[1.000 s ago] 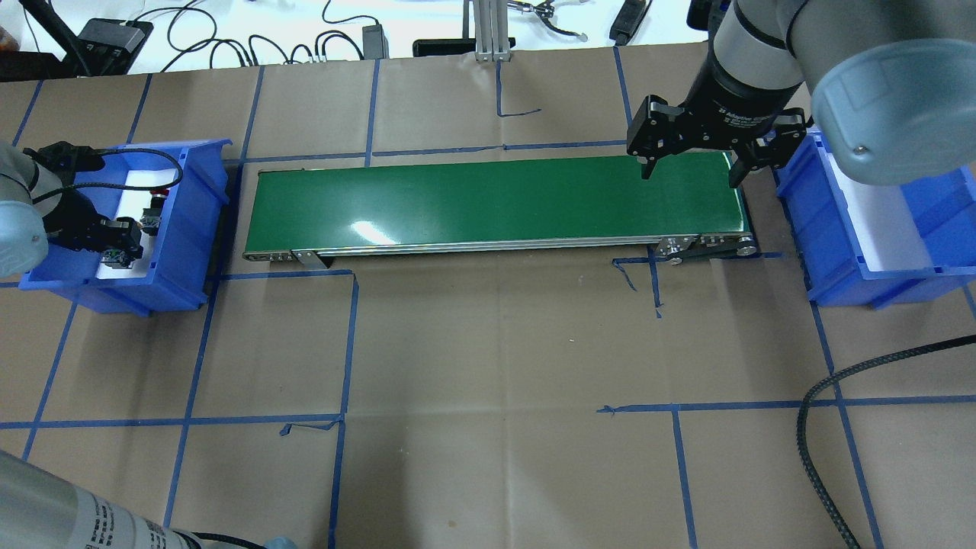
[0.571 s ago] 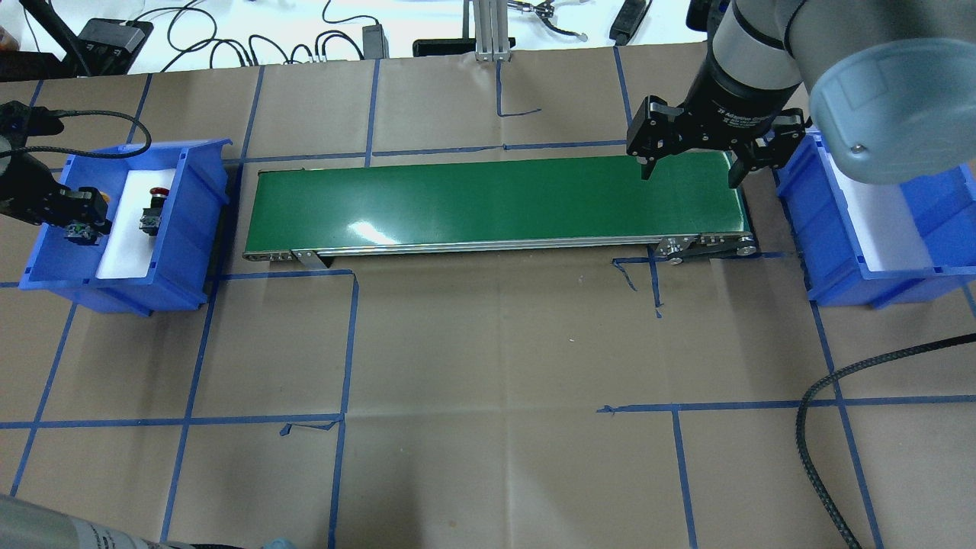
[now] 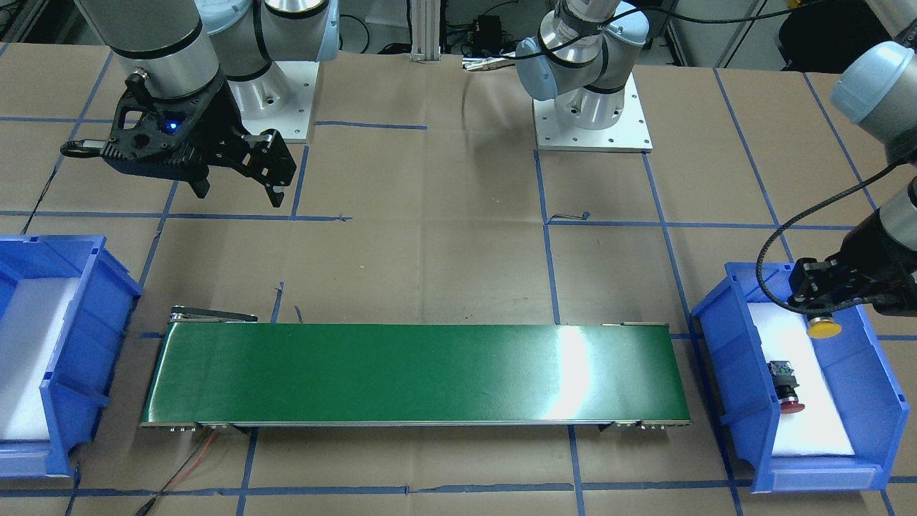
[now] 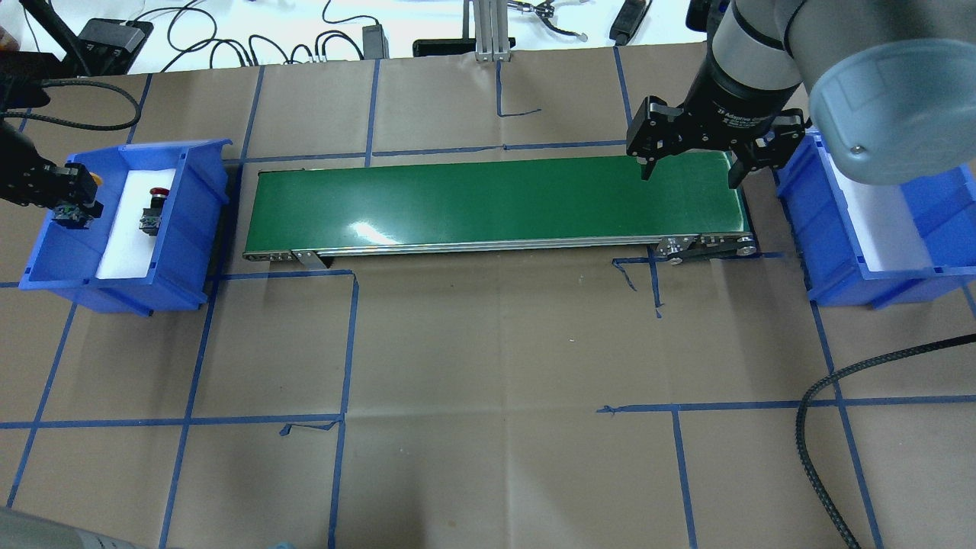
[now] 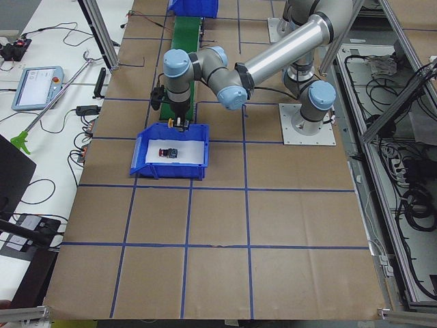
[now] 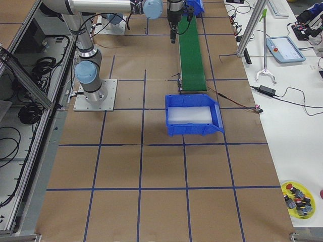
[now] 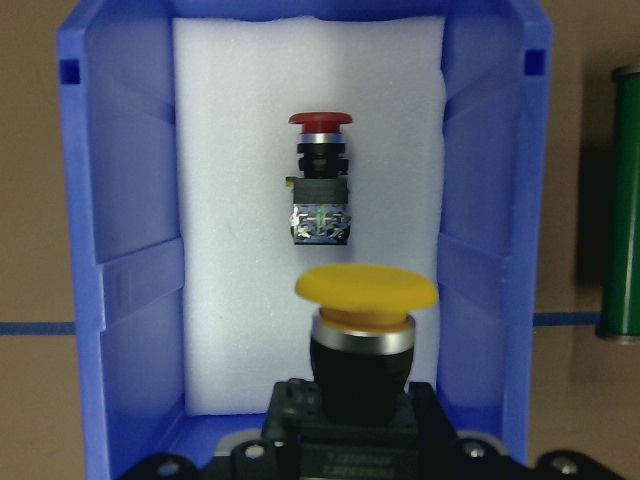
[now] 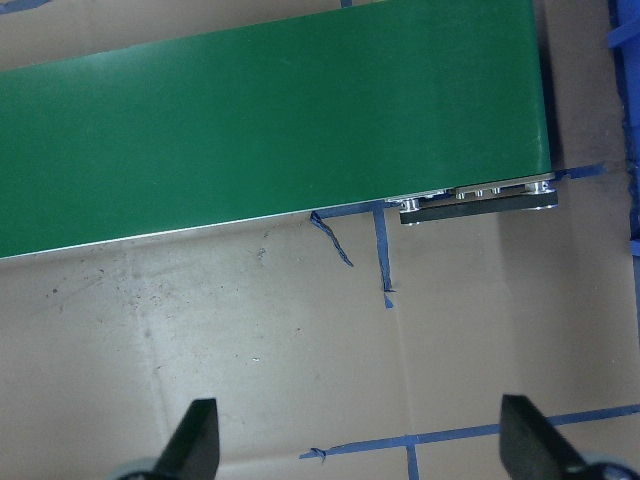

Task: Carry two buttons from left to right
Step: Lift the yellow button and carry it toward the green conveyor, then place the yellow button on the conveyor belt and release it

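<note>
My left gripper (image 4: 67, 204) is shut on the yellow-capped button (image 7: 365, 300) and holds it above the left blue bin (image 4: 191, 229); the yellow cap also shows in the front view (image 3: 824, 330). The red button (image 4: 152, 207) lies on its side on the white foam in that bin, and shows in the left wrist view (image 7: 320, 180) and front view (image 3: 786, 388). My right gripper (image 4: 690, 179) is open and empty, hanging over the table just in front of the right end of the green conveyor belt (image 4: 496, 198).
A second blue bin (image 4: 839, 252) with white foam stands past the belt's right end. A black braided cable (image 4: 820, 396) loops over the table at the front right. A yellow plate (image 6: 299, 199) with several spare buttons sits off the table.
My left gripper has risen out of the left bin with the yellow button and drifted toward the bin's outer side. The red button and right arm have not moved.
</note>
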`<state>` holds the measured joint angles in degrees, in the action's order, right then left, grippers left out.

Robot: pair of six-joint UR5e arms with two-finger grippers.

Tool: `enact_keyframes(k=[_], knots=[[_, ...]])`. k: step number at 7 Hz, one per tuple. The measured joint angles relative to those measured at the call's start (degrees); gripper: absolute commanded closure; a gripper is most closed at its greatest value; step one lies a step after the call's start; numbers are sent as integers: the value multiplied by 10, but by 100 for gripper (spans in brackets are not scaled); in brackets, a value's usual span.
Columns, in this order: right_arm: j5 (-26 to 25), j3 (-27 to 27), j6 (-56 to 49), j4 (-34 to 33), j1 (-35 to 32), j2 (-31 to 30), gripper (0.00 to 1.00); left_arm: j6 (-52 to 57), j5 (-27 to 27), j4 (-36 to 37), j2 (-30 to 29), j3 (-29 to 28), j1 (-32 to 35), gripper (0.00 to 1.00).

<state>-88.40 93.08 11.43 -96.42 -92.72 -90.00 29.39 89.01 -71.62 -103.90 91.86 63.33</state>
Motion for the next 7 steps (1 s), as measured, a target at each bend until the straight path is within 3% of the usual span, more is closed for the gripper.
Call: enact_keyframes(k=[4,7], knots=[[0,0,0,0,0,0,0,-235,-3,0,-18,11,170,92],[0,0,0,0,0,0,0,-303,4,85,-91,17,244,92]])
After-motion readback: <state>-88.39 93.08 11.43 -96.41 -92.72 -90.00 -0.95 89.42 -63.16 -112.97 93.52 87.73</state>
